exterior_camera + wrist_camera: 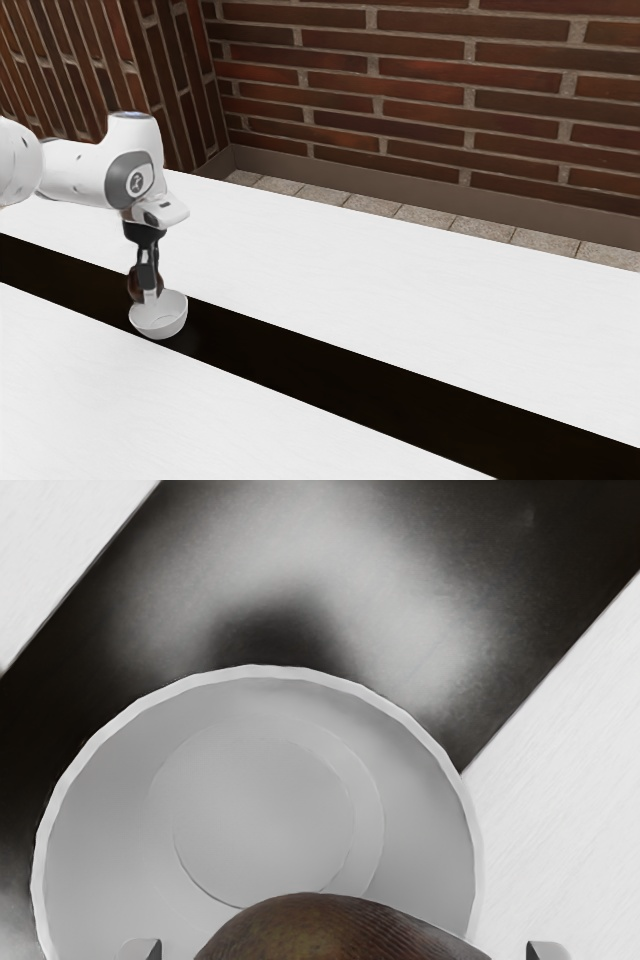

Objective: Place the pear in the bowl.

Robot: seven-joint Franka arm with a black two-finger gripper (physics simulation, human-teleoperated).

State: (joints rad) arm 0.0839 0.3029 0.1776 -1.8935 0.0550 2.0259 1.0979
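Observation:
In the exterior view my gripper (149,293) points down at the bowl's near-arm side, shut on the dark brown pear (135,284). One finger hides part of the pear, which is raised at the height of the bowl's rim or just over it. The white bowl (165,318) stands upright on the table's dark strip. From the wrist view, the tips of my gripper (344,950) stand apart on two sides of the pear (320,930). The pear overlaps one side of the bowl (265,820), whose visible inside holds nothing.
The white table (400,290) has a long black strip (330,365) running across it under the bowl. A brick wall (420,100) rises beyond the table's far edge, with a tiled floor between.

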